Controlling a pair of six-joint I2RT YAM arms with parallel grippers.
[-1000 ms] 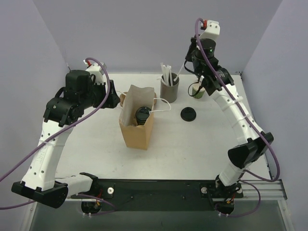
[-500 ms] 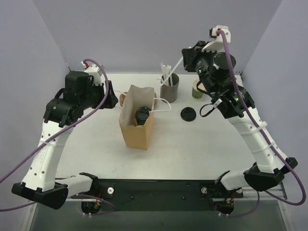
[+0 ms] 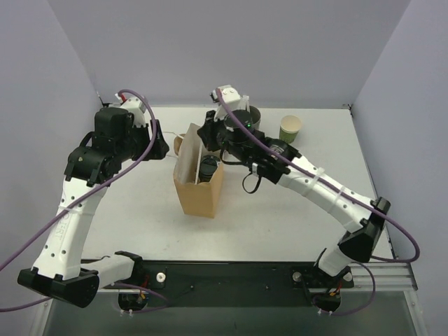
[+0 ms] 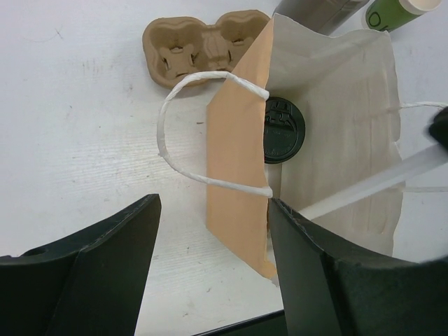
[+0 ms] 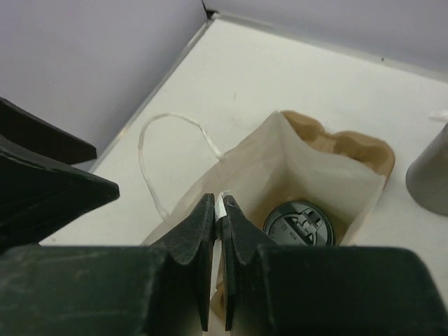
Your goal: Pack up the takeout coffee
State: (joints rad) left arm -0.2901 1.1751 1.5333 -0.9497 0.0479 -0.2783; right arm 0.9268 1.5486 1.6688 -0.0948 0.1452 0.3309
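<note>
Kraft-brown paper bag (image 3: 198,183) with white twisted-cord handles stands open near the middle of the white tabletop (image 3: 280,210). It holds the takeout coffee (image 4: 283,129), of which only the round black plastic lid shows. Right gripper (image 5: 218,210) pinches a thin white straw (image 4: 364,185) slanting into the bag's mouth. Left gripper (image 4: 213,203), jaws spread wide, hovers at the bag's left side. Toward the far edge sit a moulded brown pulp cup carrier (image 4: 203,45), just behind the bag, and a lidless green paper cup (image 3: 290,129).

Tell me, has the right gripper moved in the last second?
Yes. The right gripper swung left, from beside the open green cup to above the bag, shut on a straw.
</note>
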